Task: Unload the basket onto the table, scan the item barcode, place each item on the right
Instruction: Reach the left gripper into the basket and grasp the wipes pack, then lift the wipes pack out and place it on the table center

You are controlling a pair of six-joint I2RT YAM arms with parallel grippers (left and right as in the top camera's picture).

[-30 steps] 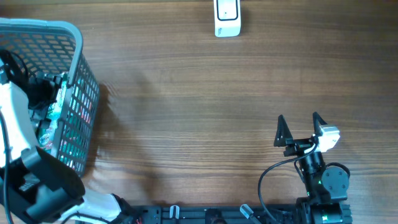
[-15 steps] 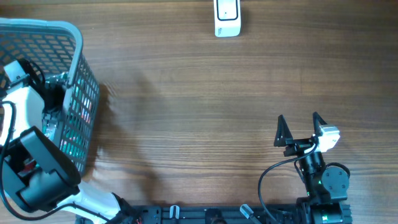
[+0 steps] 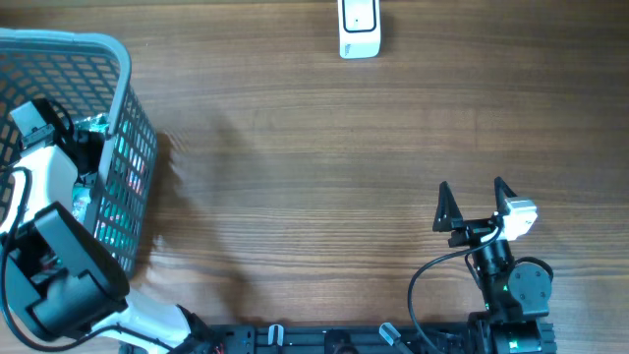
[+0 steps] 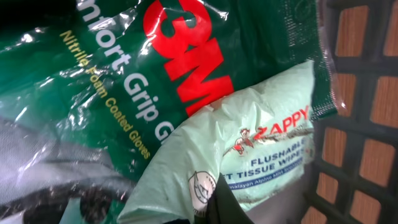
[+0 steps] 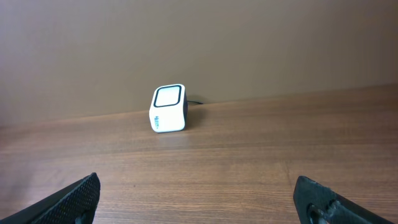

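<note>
We log: wooden table | grey mesh basket at its left edge | inside, green 3M glove pack touching pale Zappy wipes pack | white barcode scanner at far edge, well apart | left gripper clenched against wipes pack, grasp unclear to us | right gripper spread wide, empty

Green glove packet, pale-green tissue pack, white scanner.
</note>
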